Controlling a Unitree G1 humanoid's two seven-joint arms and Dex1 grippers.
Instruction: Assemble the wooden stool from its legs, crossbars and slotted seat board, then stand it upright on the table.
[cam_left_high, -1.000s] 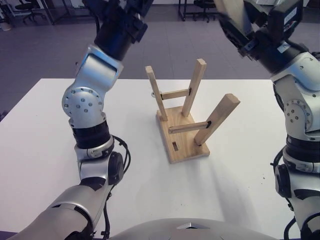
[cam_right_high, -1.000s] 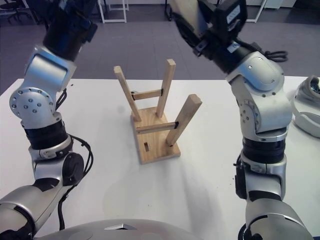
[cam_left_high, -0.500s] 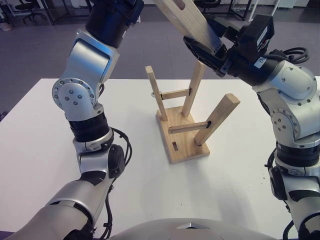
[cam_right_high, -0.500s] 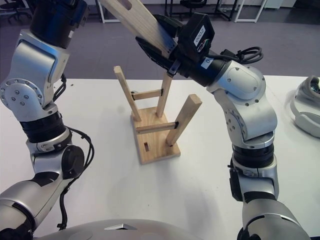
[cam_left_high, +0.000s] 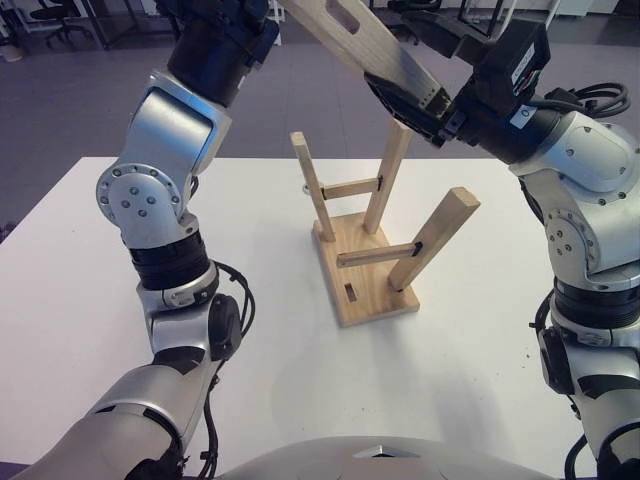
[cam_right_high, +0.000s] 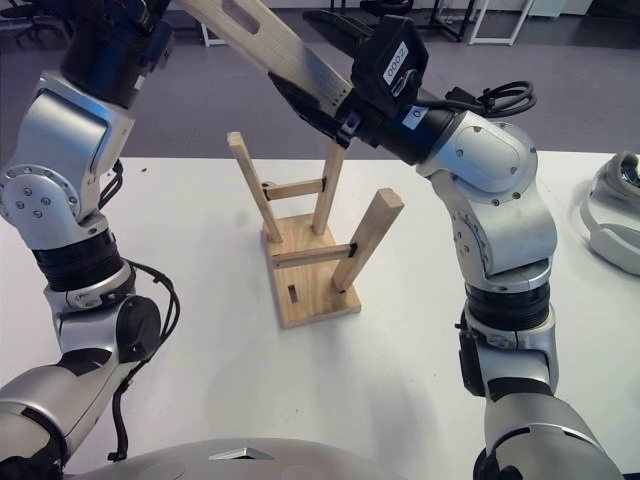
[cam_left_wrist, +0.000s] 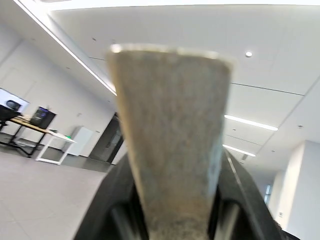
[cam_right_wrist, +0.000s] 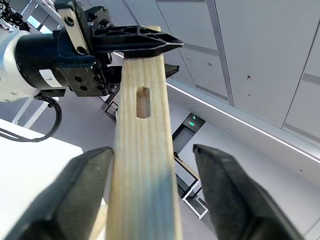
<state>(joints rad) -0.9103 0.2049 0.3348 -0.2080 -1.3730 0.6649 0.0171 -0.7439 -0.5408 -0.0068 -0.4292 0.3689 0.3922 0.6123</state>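
Observation:
The stool lies upside down on the white table: its slotted seat board is flat, with three legs and two crossbars standing up from it. One slot in the board is bare. A loose slotted leg hangs slanted in the air above the stool. My left gripper is shut on its far upper end; that end fills the left wrist view. My right gripper straddles its lower end, open, with a gap at one finger.
A white rounded device lies at the table's far right edge. Both arms reach up high to the loose leg. Bare table spreads to the left and in front of the stool. Chairs and desks stand on the floor behind.
A second ago my right gripper held the leg high at the right. It swung the leg left over the stool, and my left gripper came onto its upper end. The stool stayed put.

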